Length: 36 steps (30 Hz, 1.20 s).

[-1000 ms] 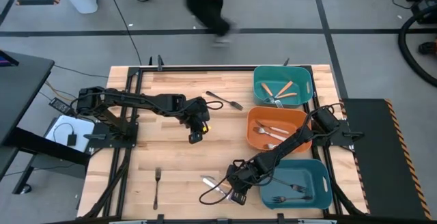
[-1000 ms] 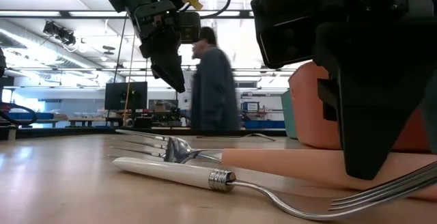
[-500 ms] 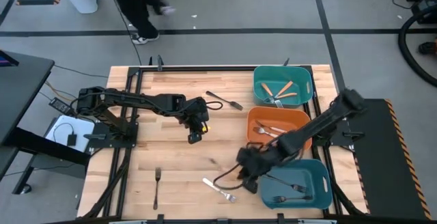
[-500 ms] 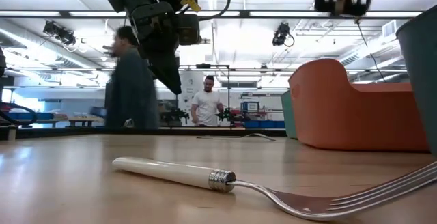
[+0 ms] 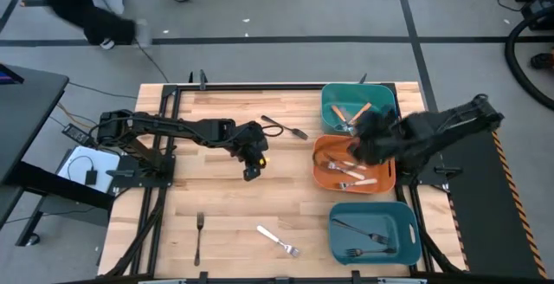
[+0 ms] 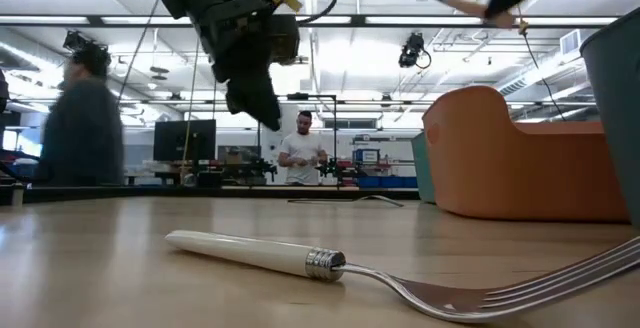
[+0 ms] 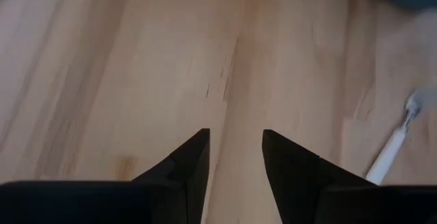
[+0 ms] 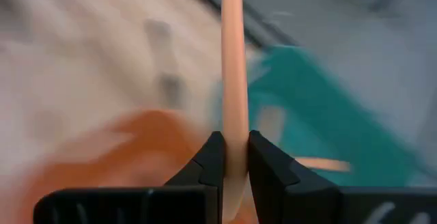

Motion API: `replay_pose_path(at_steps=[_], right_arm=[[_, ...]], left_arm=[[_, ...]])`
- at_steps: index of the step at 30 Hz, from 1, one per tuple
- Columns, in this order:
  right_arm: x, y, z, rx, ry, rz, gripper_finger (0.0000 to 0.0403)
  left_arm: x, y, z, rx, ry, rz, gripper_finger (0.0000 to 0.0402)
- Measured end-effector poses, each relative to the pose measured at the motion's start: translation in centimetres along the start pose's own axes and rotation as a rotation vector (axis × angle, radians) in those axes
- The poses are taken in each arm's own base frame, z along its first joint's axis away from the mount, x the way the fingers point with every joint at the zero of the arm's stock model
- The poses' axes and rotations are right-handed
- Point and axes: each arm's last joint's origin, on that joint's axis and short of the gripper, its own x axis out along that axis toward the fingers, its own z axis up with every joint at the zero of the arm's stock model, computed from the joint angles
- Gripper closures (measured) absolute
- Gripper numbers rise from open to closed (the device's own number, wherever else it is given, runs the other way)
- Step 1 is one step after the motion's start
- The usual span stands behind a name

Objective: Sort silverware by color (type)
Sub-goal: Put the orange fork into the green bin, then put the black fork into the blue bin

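Right claw [image 8: 232,157] pinching orange-handled fork [image 8: 233,60], blurred overhead

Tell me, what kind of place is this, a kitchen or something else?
Most likely a robotics lab or workshop, not a kitchen. Two dark robot arms work at a wooden table on a grey floor crossed with cables, and the low view shows desks with monitors under ceiling strip lights, with people moving about.
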Motion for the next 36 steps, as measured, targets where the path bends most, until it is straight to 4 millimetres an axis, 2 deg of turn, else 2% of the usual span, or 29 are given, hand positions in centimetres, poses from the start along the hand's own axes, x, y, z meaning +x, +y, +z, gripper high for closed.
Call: replay_pose_path(at_steps=[3, 5, 9, 15, 21, 26, 31, 36], right_arm=[[0.4, -3.7, 0.1, -0.1, 0.055, -0.199, 0.0354], [0.8, -5.4, 0.4, -0.199, 0.103, -0.277, 0.0354], [2.6, -7.7, 0.3, -0.39, 0.205, -0.273, 0.0354], [5.9, -10.7, -1.1, -0.382, 0.448, -0.286, 0.0354], [9.8, -12.1, -1.8, -0.455, 0.52, -0.21, 0.0354], [12.2, -13.1, -1.8, -0.427, 0.552, -0.252, 0.0323], [13.2, -13.7, -1.8, -0.405, 0.593, -0.282, 0.0308], [13.2, -13.8, -1.7, -0.393, 0.592, -0.288, 0.0305]], left_arm=[[0.0, -0.1, 0.8, -0.01, -0.092, 0.024, 0.0259], [-0.1, 0.1, 1.5, 0.001, -0.166, 0.062, 0.0259], [-0.6, 1.1, 2.8, 0.074, -0.294, 0.142, 0.0259], [-1.7, 4.9, 4.0, 0.012, -0.387, 0.22, 0.0259], [-3.1, 8.9, 4.4, -0.072, -0.441, 0.298, 0.0259], [-3.9, 11.7, 4.2, -0.132, -0.451, 0.346, 0.0259], [-3.3, 13.7, 3.8, -0.153, -0.416, 0.315, 0.0259], [-2.4, 14.7, 3.4, -0.177, -0.382, 0.313, 0.0259]])
